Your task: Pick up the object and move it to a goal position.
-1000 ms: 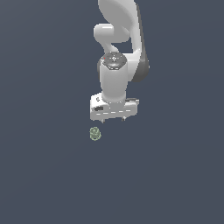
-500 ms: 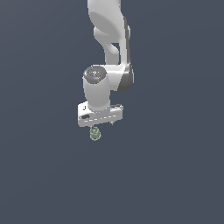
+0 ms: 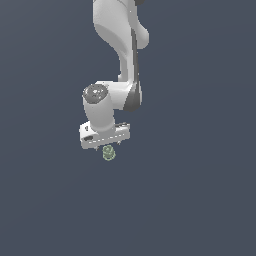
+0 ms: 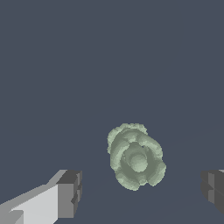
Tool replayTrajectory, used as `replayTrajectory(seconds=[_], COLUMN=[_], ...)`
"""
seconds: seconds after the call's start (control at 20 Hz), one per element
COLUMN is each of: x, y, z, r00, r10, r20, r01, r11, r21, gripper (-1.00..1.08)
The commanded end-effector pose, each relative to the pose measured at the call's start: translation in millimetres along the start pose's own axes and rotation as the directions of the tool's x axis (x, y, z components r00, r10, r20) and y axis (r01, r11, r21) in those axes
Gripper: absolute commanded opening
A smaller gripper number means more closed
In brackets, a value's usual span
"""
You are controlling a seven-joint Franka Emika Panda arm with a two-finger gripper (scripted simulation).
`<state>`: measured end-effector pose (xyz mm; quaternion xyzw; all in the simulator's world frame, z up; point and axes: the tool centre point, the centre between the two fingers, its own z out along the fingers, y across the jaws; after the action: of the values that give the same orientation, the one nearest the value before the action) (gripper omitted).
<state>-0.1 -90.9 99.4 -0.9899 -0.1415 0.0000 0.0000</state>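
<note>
**Claw spread wide over the knobbly object, nothing gripped**

The gripper (image 3: 105,145) hangs just above the object (image 3: 108,153) in the exterior view, its pale crossbar tilted slightly so that the end toward the exterior view's left sits a little lower. The white arm (image 3: 117,60) rises from it to the top of the frame, bending at a rounded joint above the wrist. The object lies on the plain dark grey-blue floor (image 3: 200,190), peeking out directly under the crossbar, a little toward the exterior view's right of its middle.

The wrist view gives the clearer reading of the claw. Its two fingers stand far apart: one dark-tipped finger (image 4: 70,194) on a pale grey body shows at one side of the frame, and only the dark tip of the other (image 4: 213,187) shows at the opposite edge. The object (image 4: 135,155) sits in the gap between them, a pale grey-green lump of rounded knobs clustered around a small central bump. It is much narrower than the opening, and bare floor shows on both sides of it, so neither finger touches it. It lies about at the midpoint of the gap.

The claw holds nothing and presses on nothing. Whether the fingertips reach down as low as the object cannot be told from either view.
</note>
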Motion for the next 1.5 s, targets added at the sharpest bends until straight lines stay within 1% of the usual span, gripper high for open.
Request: replayTrajectory(seconds=[0.0, 0.3, 0.75, 1.0, 1.05, 1.45], x=[-1.3, -1.7, -2.9, -1.9, -1.9, -1.9], y=[3.4, 3.7, 3.6, 4.4, 4.4, 4.4], z=[2.7, 6.2, 46.5, 53.4, 53.4, 53.4], r00=[1.000, 1.000, 1.000, 1.000, 1.000, 1.000], r10=[-0.008, -0.006, -0.009, -0.009, -0.009, -0.009], r20=[0.000, 0.001, 0.000, 0.000, 0.000, 0.000], r01=[0.008, 0.006, 0.009, 0.009, 0.009, 0.009], r11=[1.000, 1.000, 1.000, 1.000, 1.000, 1.000], r21=[0.000, 0.000, 0.000, 0.000, 0.000, 0.000], gripper=[1.00, 1.00, 1.00, 1.00, -1.00, -1.00])
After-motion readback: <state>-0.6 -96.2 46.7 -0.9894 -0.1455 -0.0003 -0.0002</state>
